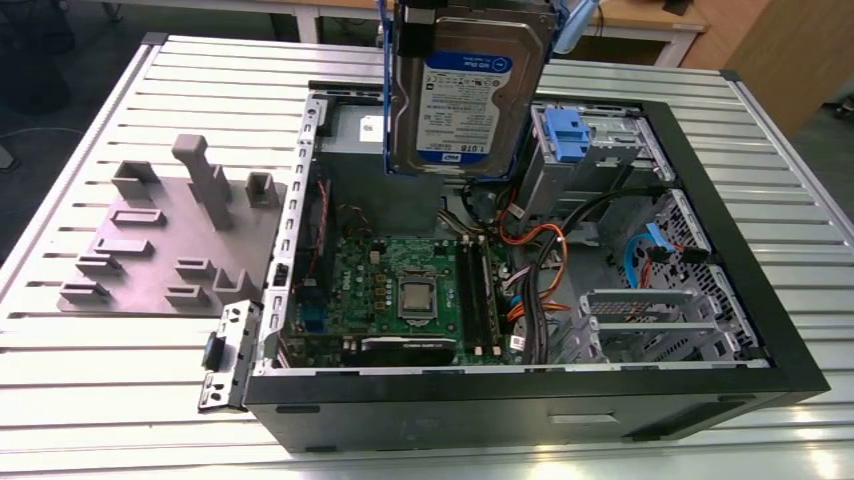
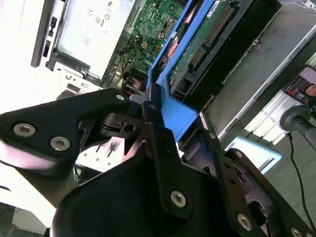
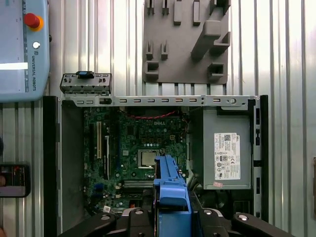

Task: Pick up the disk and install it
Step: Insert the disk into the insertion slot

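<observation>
The disk [image 1: 465, 90], a silver hard drive with a blue-and-white label and a blue frame, hangs upright above the back of the open computer case [image 1: 534, 400]. Its lower edge is just over the case's inside, clear of the motherboard [image 1: 400, 290]. In the second wrist view my gripper [image 2: 153, 98] is shut on the blue frame [image 2: 175, 116] at the disk's end, and the disk's green circuit side [image 2: 207, 44] shows beyond it. The first wrist view looks down past the gripper [image 3: 170, 213] and the frame's edge [image 3: 170, 182] into the case.
Inside the case are a drive bay with a blue clip [image 1: 567, 130], a metal cage [image 1: 641, 320], loose cables [image 1: 534, 250] and a grey power supply box [image 3: 202, 148]. A grey fixture plate [image 1: 160, 240] lies on the slatted table at the exterior view's left. A teach pendant [image 3: 22, 44] lies nearby.
</observation>
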{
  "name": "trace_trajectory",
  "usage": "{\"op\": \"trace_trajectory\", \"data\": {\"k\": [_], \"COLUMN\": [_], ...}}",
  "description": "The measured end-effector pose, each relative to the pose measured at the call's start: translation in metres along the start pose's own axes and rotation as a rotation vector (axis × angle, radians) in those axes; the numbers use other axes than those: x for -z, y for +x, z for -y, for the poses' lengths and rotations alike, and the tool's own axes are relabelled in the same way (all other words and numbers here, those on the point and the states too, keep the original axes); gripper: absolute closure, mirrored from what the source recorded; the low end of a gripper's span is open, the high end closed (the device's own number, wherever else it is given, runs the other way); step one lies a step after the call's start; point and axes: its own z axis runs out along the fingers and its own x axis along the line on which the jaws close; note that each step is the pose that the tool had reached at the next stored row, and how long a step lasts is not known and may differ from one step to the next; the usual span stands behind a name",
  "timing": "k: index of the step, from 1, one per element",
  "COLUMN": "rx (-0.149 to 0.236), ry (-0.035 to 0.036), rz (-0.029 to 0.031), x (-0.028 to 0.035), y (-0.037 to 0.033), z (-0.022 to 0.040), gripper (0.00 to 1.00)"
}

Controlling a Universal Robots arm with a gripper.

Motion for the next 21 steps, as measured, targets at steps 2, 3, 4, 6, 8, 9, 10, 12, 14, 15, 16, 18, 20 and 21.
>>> {"op": "trace_trajectory", "data": {"k": [2,3,4,6,8,9,10,12,14,15,16,18,20,21], "rx": [0.0,0.0,0.0,0.0,0.0,0.0,0.0,0.0,0.0,0.0,0.0,0.0,0.0,0.0], "ry": [0.0,0.0,0.0,0.0,0.0,0.0,0.0,-0.0001,0.0,0.0,0.0001,-0.0001,0.0,0.0], "rz": [-0.0001,0.0,-0.0001,-0.0001,-0.0001,-0.0001,0.0,-0.0001,0.0,0.0,0.0002,-0.0002,0.0,0.0], "x": [0.0,0.0,0.0,0.0,-0.0003,-0.0005,-0.0007,-0.0012,-0.0018,-0.0023,-0.0029,-0.0036,-0.0046,-0.0051], "y": [0.0001,0.0004,0.0008,0.0037,0.0087,0.012,0.0155,0.0226,0.0281,0.0294,0.03,0.0302,0.0303,0.0303], "z": [0.0,0.0,0.0,0.0001,0.0003,0.0004,0.0004,0.0007,0.0008,0.0009,0.0016,0.0053,0.0104,0.0142], "gripper": [0.64,0.64,0.64,0.64,0.64,0.64,0.64,0.64,0.64,0.64,0.64,0.64,0.64,0.64]}}
